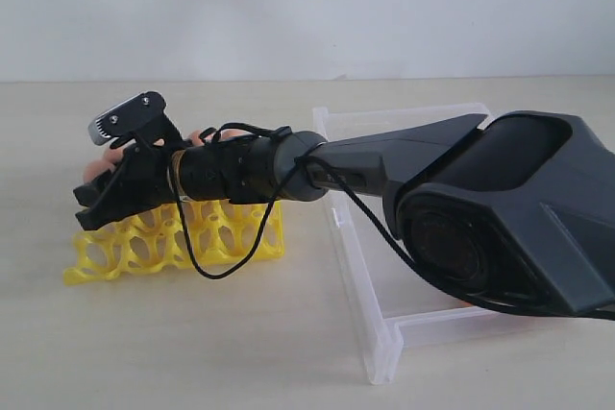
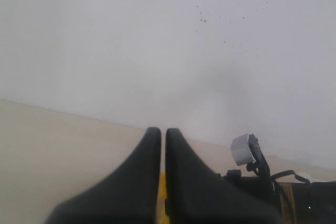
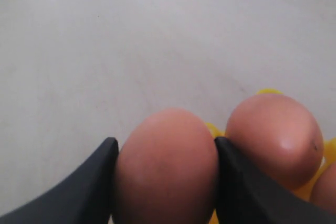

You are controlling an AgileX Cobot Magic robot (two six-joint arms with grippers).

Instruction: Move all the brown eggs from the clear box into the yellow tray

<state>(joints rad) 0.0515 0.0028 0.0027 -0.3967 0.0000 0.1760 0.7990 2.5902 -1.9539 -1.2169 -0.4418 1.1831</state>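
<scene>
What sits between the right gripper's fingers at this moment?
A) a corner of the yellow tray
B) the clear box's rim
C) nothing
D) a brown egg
D: the right wrist view shows a brown egg filling the gap and touching both fingers of the right gripper.

Pale beige tabletop (image 1: 192, 333), plain white wall (image 1: 288, 7) behind it, few small dark specks (image 2: 202, 19) on the wall
</scene>
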